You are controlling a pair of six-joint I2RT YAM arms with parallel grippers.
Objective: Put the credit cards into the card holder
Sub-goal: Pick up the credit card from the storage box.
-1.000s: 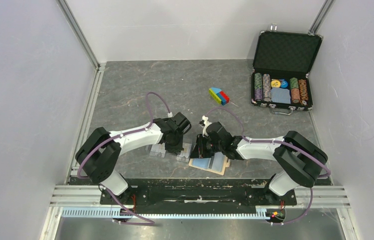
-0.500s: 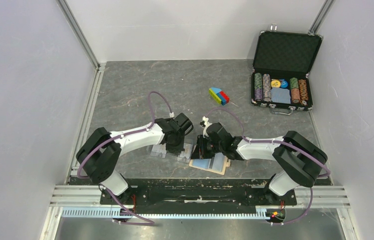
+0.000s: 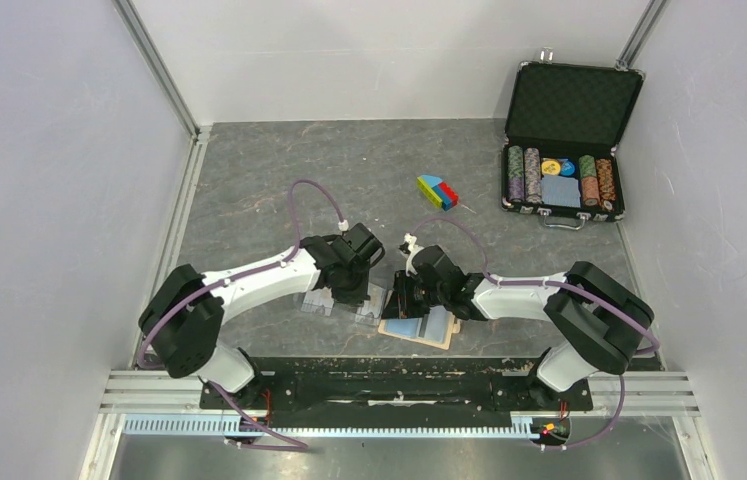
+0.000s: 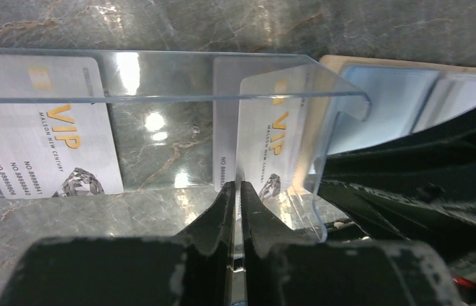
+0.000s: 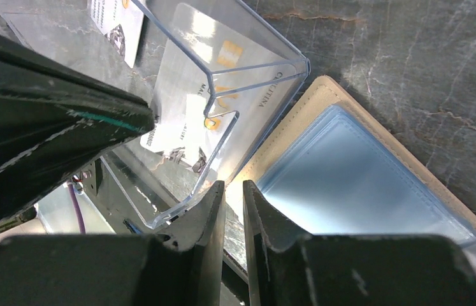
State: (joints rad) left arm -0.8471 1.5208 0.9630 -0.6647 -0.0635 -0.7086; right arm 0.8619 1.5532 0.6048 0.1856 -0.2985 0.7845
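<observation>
Top view: both arms meet low at the near middle of the bench (image 3: 249,180). Left pincer (image 3: 357,292) is down at the clear stand (image 3: 315,303). Right pincer (image 3: 401,303) sits over the near left corner of the wallet (image 3: 439,330), which lies open and flat just beside the stand. The cards are too small to read here.

Left wrist: the left pincer (image 4: 238,188) is clenched on the near edge of one card (image 4: 270,137), which stands at the stand's end next to the wallet. The other card (image 4: 50,140) sits at the opposite end, untouched. Expect both to be light, thin, slick plastic, stiff in plane with some bow. You have an edge pinch with little bite, so the card may pivot or slip. Lift straight out, or the light stand probably drags along.

Right wrist: the right pincer (image 5: 233,188) has its jaws nearly together, with a narrow slit at the wallet's tan edge. You can't tell from here whether that edge is caught in it. The wallet looks soft, and its blue-white pocket panels look floppy and glossy. My call: hold it by the tan rim, not the panels, so the slot mouth isn't squashed. Feed the card short edge first.
</observation>
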